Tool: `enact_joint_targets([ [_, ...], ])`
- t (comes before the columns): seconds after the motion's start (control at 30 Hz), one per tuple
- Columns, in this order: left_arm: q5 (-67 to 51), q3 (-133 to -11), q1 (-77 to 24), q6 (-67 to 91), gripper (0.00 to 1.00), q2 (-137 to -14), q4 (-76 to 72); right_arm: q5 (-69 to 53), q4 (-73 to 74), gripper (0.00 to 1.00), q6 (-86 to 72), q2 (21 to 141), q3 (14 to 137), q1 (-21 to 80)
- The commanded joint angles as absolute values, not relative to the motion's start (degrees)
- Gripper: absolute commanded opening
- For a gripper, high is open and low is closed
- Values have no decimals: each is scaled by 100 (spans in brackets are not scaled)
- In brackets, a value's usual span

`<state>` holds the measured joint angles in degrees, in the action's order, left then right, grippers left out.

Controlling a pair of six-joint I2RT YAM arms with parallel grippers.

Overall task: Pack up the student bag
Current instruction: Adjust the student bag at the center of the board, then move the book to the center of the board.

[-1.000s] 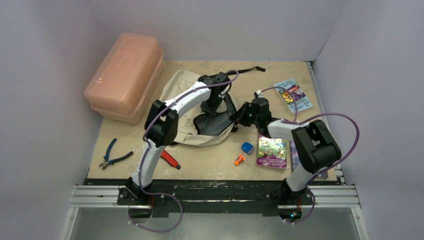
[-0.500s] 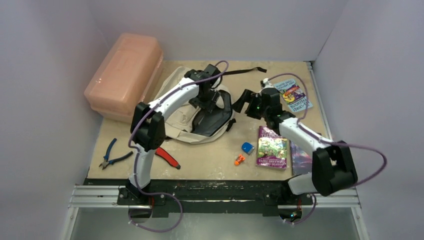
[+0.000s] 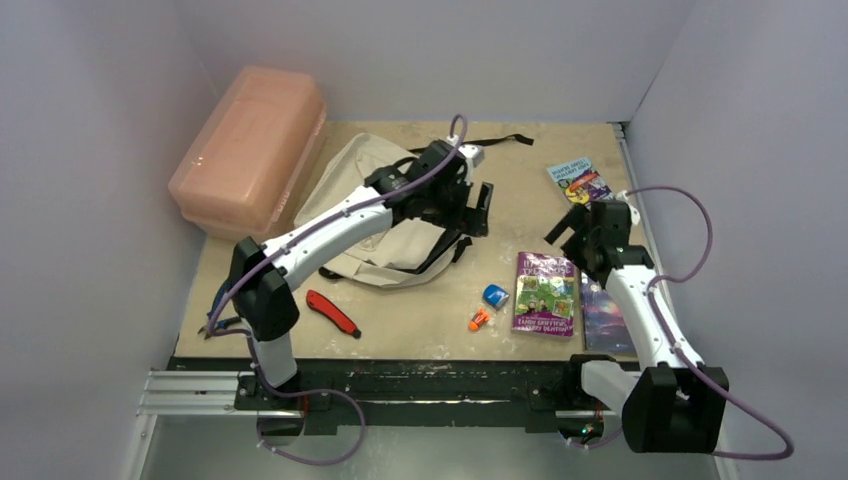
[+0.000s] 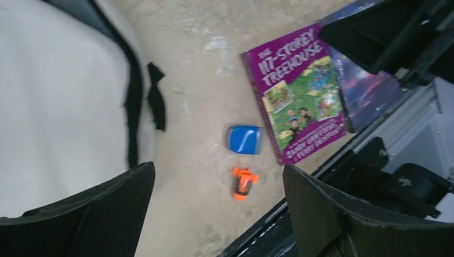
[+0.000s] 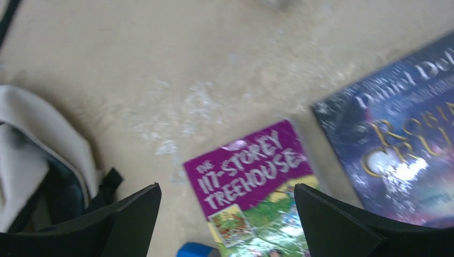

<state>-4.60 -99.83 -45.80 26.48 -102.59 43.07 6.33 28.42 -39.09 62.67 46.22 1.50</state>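
Right tool (image 3: 576, 228) now near purple book (image 3: 545, 293)

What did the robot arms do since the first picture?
The left end effector let go of the bag, opened and slid right, past its edge. The right end effector also opened and swung away to the right, near the purple book. The bag's mouth sagged flatter. The purple book, pink box and red knife stayed put.

Open table (image 3: 515, 205) between backpack (image 3: 345, 165) and book (image 3: 545, 295)
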Motion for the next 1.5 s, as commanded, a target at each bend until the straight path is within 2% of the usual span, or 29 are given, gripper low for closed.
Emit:
enact_joint_targets([
  [0.0, -1325, -10036, -5037, 3678, 88, -10764, 3017, 368, 3198, 99, -4149, 5799, 3994, -666],
  [0.13, -1588, -10508, -5352, 3962, 87, -11462, 2808, 22, 3023, 99, -4131, 5930, 3656, -1098],
  [0.23, -1660, -10653, -5457, 4128, 80, -11918, 2477, -374, 2742, 98, -4078, 6117, 3446, -1330],
  [0.4, -1710, -11018, -5489, 4278, 75, -12712, 2330, -445, 2509, 89, -3861, 6264, 3433, -1362],
  [0.6, -1880, -11402, -5476, 4705, 66, -13392, 2217, -557, 2039, 67, -3566, 6393, 3359, -1349],
  [0.9, -1820, -11793, -5397, 5162, 58, -13901, 2140, -827, 1453, 65, -3348, 7294, 3487, -1334],
  [1.17, -2352, -12609, -4990, 5293, 44, -14477, 1925, -1470, 534, 51, -3581, 8188, 4048, -1115],
  [1.37, -2328, -13042, -4535, 5168, 43, -14500, 1818, -1606, 521, 54, -3578, 9162, 5249, -798],
  [1.47, -2233, -13103, -4344, 4926, 47, -14390, 2064, -1460, 912, 67, -3286, 9378, 5703, -765],
])
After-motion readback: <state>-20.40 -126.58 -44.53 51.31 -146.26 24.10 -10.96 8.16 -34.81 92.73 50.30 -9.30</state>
